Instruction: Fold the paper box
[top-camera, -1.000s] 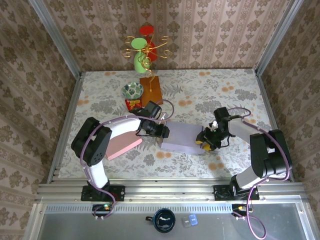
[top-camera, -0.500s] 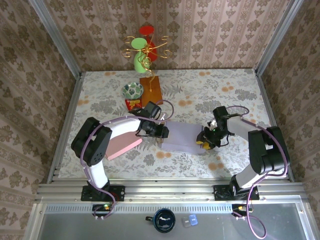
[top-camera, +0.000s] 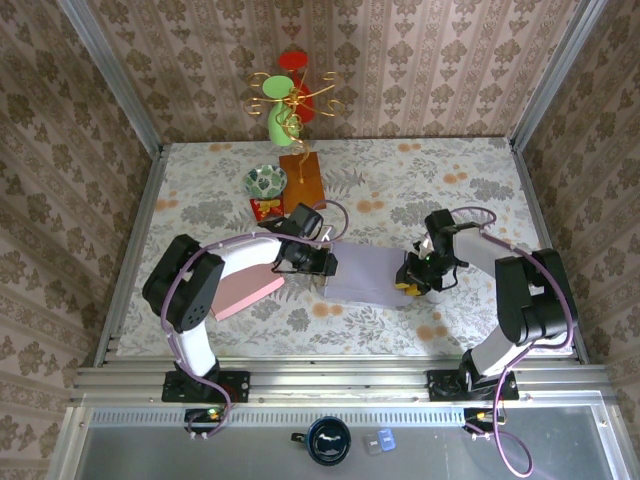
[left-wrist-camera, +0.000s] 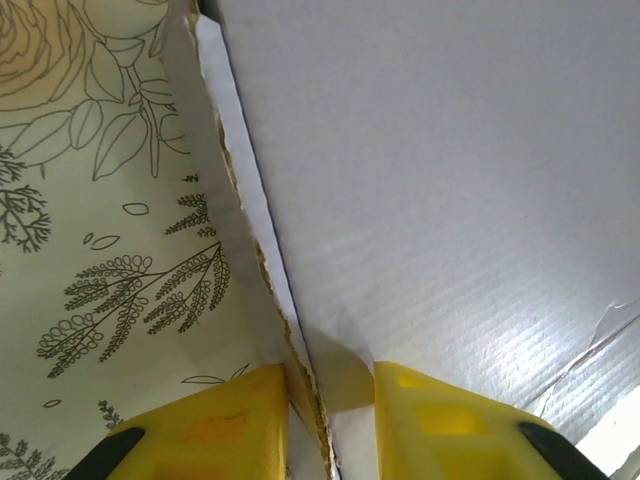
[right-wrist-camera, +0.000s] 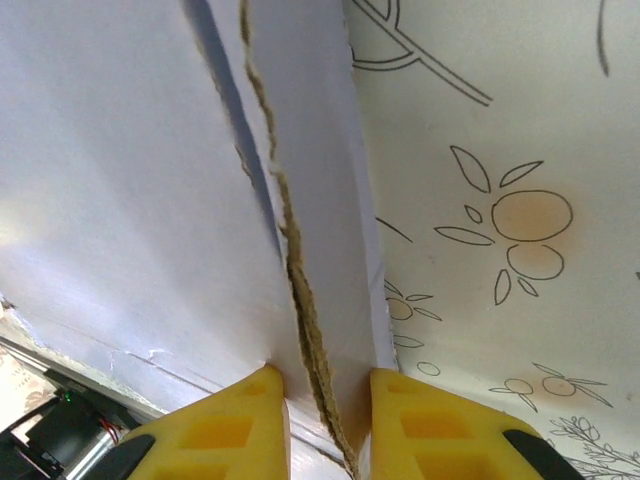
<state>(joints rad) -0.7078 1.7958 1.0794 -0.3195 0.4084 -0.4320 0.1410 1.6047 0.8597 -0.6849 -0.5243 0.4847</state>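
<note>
The box (top-camera: 365, 277) lies flat, a lilac sheet of card, in the middle of the tabletop (top-camera: 450, 190), between the two arms. The left end effector (top-camera: 329, 265) is at its left edge and the right end effector (top-camera: 408, 281) at its right edge.

In each wrist view the yellow fingers (left-wrist-camera: 215, 425) stand a little apart with the card's edge between them. On the right they look to touch the card on both sides, and on the left a thin shadowed gap shows beside one finger. Whether either pair is truly clamped cannot be told.

The main risk is the card itself. Both edges look ragged, with the corrugated core showing, so a hard pull or twist could tear them further. Each end effector seems to straddle two layers. Pinching them together may hold the box flat and stop a wall rising. With both ends gripped, arms moving out of step could buckle or crease the panel off its score lines. A shallow bite could slip off. The left arm also hangs over a pink sheet (top-camera: 240, 292) and could drag it.
</note>
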